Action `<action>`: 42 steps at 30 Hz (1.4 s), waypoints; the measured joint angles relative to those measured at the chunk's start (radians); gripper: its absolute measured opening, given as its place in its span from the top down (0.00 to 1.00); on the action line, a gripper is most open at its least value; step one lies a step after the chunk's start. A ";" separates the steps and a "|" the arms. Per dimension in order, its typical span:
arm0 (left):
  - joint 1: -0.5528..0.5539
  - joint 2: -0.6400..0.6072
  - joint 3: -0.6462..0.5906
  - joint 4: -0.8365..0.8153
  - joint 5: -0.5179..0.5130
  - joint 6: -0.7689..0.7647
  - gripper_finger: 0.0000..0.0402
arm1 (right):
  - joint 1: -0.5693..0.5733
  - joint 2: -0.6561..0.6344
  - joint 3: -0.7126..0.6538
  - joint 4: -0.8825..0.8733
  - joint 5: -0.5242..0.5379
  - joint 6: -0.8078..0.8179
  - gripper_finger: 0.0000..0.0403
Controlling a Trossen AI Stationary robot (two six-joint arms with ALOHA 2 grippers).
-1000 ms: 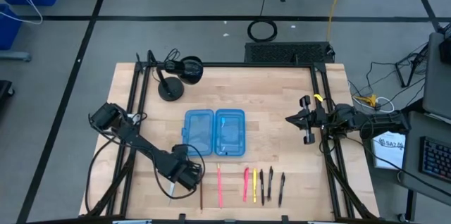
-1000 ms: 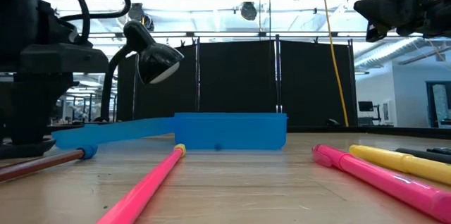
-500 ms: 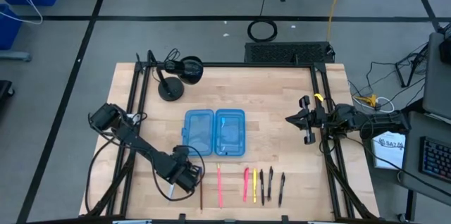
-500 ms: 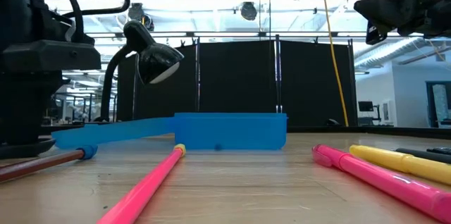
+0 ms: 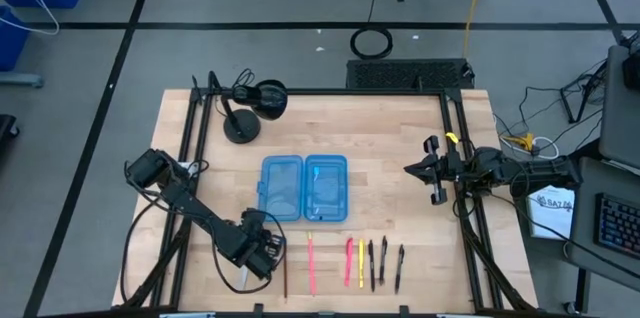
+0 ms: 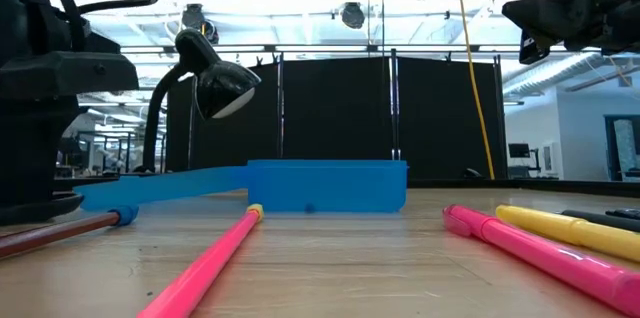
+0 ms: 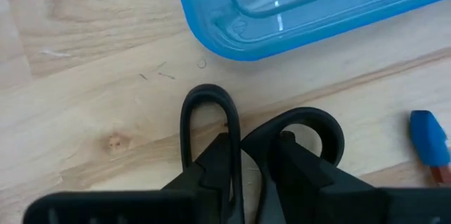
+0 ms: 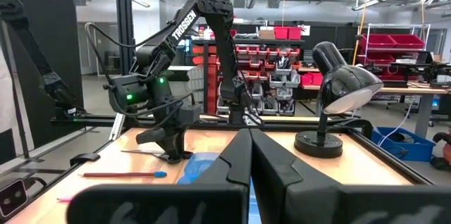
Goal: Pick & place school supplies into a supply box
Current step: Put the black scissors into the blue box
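The translucent blue supply box (image 5: 304, 188) lies open mid-table on its two halves. My left gripper (image 5: 252, 250) is low over the table near the box's near left corner, shut on the black-handled scissors (image 7: 211, 118). Their silver blades (image 5: 243, 278) stick out toward the near edge. A brown pencil (image 5: 285, 273), a pink pen (image 5: 311, 263), a pink marker (image 5: 349, 261), a yellow one (image 5: 361, 263) and black pens (image 5: 383, 261) lie in a row along the near edge. My right gripper (image 5: 432, 170) is shut and empty, raised at the table's right side. My left gripper holds the scissors where the two black handles meet (image 7: 243, 146), pinched between its two fingers from above. Both handle loops (image 7: 310, 129) stick out past the fingertips toward the box. The blades point the opposite way. Whether the scissors are clear of the table, I cannot tell.
A black desk lamp (image 5: 245, 108) stands at the far left of the table. Black frame rails (image 5: 190, 158) run along the table's left and right sides. Bare wood lies between the box and the right gripper.
My left gripper has risen a little, staying low and closing on the scissors, whose blades have moved with it.
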 joint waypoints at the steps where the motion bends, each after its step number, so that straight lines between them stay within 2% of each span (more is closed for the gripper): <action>1: -0.002 -0.008 -0.001 0.003 -0.005 0.001 0.79 | 0.000 0.001 0.000 -0.001 0.000 -0.001 1.00; 8: -0.007 -0.041 0.001 0.003 -0.033 0.022 0.79 | 0.000 0.003 0.000 -0.001 0.000 -0.004 1.00; 12: -0.007 -0.063 0.003 0.063 -0.059 0.045 0.80 | 0.000 0.003 0.000 -0.001 0.000 -0.004 1.00; 15: 0.003 -0.096 0.003 0.130 -0.140 0.080 0.86 | 0.000 0.003 0.000 -0.001 0.001 -0.004 1.00; 18: 0.035 -0.141 0.003 0.209 -0.227 0.142 0.86 | 0.000 0.003 0.000 -0.001 0.001 -0.004 1.00; 22: 0.086 -0.195 0.004 0.268 -0.280 0.263 0.86 | 0.000 0.003 0.000 -0.001 0.001 -0.004 1.00; 27: 0.188 -0.249 0.004 0.371 -0.268 0.416 0.86 | 0.000 0.003 0.000 -0.001 0.004 -0.004 1.00; 35: 0.411 -0.278 0.007 0.693 -0.167 0.715 0.86 | 0.000 0.005 0.000 0.000 0.003 -0.004 1.00; 38: 0.486 -0.265 0.015 0.713 -0.160 0.716 0.87 | 0.000 0.007 0.000 -0.003 0.003 -0.003 1.00; 42: 0.560 -0.209 0.099 0.579 -0.126 0.681 0.87 | 0.000 0.013 0.000 -0.004 0.002 -0.003 1.00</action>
